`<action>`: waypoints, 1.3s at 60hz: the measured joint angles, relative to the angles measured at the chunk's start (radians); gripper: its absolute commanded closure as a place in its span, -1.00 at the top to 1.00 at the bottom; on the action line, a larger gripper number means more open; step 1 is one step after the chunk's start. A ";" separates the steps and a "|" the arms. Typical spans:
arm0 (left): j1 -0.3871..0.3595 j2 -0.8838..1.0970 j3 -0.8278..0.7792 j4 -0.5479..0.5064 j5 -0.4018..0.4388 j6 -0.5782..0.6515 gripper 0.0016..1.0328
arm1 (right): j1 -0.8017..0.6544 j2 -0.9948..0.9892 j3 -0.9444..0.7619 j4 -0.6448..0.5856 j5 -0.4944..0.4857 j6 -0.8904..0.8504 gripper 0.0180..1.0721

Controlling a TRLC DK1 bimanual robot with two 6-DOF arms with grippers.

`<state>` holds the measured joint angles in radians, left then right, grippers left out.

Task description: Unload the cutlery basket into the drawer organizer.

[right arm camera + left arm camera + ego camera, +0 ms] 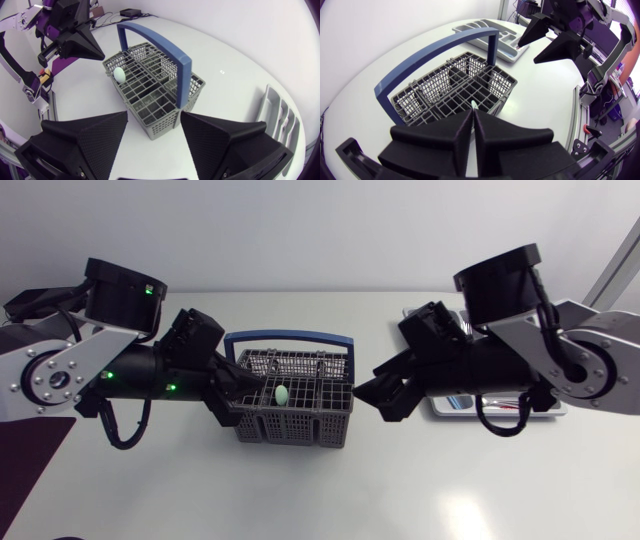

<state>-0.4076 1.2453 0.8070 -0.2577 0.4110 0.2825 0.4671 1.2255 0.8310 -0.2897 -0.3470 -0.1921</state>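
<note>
The basket (292, 408), grey mesh with a blue handle, stands in the middle of the frame on the white table (470, 490). A small pale green piece (282, 394) pokes up from a compartment on its left side. The left gripper (266, 385) hangs over that left edge, its fingers drawn almost together with only a slit between them and nothing seen held. The green piece sits just ahead of the tips. The right gripper (372, 398) is just right of the basket, spread wide and empty. The organizer (548, 406) lies at the right of the frame, apart from the basket and mostly covered by the right arm (560, 355)
</note>
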 measured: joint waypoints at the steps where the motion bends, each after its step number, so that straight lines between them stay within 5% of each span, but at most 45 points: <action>1: -0.002 0.003 0.003 -0.005 0.000 -0.002 -0.76 | -0.008 -0.006 -0.003 -0.001 -0.002 -0.003 0.77; 50: -0.054 0.140 0.180 -0.164 -0.013 -0.107 0.19 | -0.126 -0.107 -0.102 -0.052 -0.068 -0.049 0.80; 78: -0.064 0.211 0.220 -0.198 -0.073 -0.108 0.14 | -0.175 -0.159 -0.111 -0.085 -0.092 -0.075 0.80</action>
<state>-0.4713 1.4559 1.0275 -0.4553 0.3378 0.1741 0.2924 1.0660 0.7204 -0.3752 -0.4385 -0.2668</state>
